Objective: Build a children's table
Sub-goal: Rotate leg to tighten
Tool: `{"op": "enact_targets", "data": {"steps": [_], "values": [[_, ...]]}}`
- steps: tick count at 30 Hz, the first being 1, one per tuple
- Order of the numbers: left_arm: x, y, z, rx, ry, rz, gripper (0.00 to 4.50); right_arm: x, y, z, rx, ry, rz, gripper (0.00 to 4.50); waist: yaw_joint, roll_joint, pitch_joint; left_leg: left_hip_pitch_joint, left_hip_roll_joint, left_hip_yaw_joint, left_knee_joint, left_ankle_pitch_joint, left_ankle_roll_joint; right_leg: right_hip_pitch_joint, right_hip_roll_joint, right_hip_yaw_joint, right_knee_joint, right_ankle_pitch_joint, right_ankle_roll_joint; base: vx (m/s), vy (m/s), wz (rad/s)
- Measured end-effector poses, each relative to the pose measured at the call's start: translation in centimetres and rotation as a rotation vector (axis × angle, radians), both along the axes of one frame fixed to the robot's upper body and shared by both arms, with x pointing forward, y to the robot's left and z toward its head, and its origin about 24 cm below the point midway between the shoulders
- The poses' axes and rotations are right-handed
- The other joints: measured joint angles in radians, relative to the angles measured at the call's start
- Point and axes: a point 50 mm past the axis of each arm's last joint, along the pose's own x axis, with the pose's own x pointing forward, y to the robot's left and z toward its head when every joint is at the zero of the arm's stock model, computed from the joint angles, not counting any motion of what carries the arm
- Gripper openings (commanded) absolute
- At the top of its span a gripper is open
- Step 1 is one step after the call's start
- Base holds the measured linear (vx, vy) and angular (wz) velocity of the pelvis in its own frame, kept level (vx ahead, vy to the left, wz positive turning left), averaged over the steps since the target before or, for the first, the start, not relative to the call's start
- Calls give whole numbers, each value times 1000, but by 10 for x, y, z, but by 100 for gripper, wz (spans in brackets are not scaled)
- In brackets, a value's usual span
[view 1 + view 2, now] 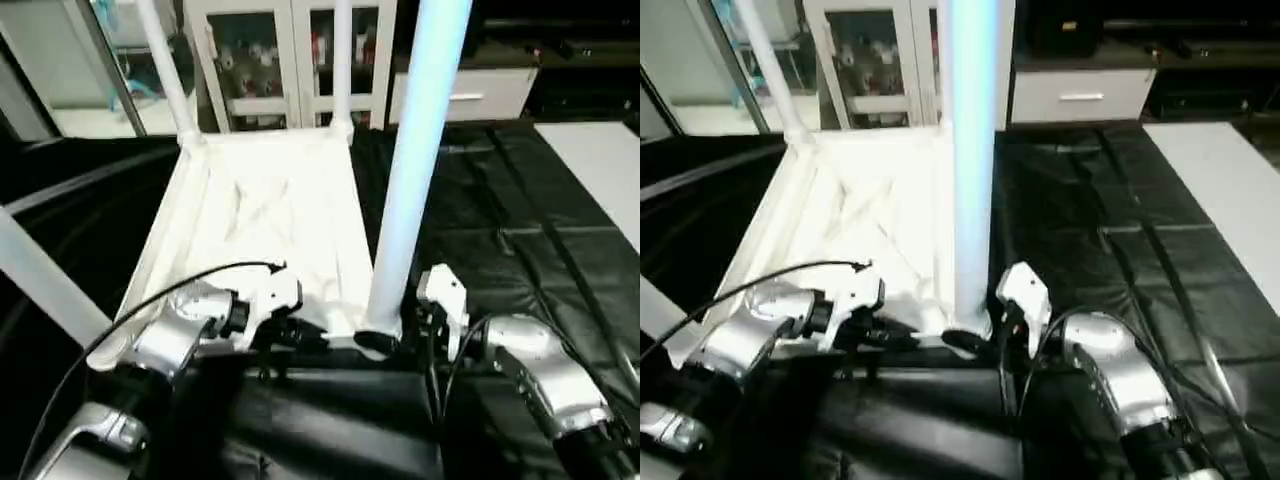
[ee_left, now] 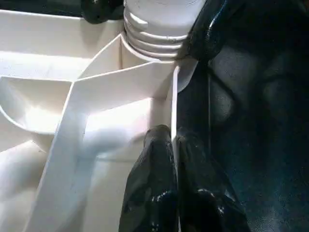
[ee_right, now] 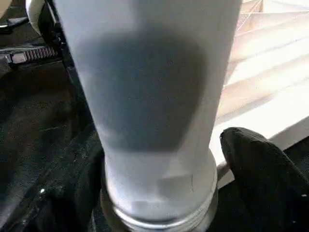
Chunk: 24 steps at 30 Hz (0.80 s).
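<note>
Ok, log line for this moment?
left pincer: shut on white plastic tabletop rim | right pincer: around white tube leg base

White tabletop [image 1: 255, 225] is flipped ribbed-side up on the black worktop [image 1: 520, 230], with white tube legs [image 1: 415, 150] standing upright in its corner sockets.

Ribbed white plastic tabletop [image 1: 265, 225]; glossy black cover [image 1: 500, 220]; silver metal forearms [image 1: 545, 375].

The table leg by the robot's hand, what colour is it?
White leg, best in left eye view.
</note>
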Motion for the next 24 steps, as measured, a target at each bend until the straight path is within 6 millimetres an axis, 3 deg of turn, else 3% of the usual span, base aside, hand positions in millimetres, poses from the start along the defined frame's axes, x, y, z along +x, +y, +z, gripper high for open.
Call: {"op": "enact_targets", "data": {"steps": [16,20,24], "values": [[-2,4,0,7,12,4,0,-2,7,-1,27,41,18,273,-2,-2,1,1,0,0,2,1,2,0,0,0,2,0,0,0,0,0],[-3,7,-1,8,19,20,0,-1,13,-4,39,38,-14,271,-16,-4,2,2,1,0,6,0,-1,0,1,0,6,0,0,0,0,0],[2,8,-3,12,-11,110,0,11,22,-9,57,16,-135,271,-45,-6,4,6,1,0,7,0,-1,3,1,1,8,3,-5,0,0,0]]}}
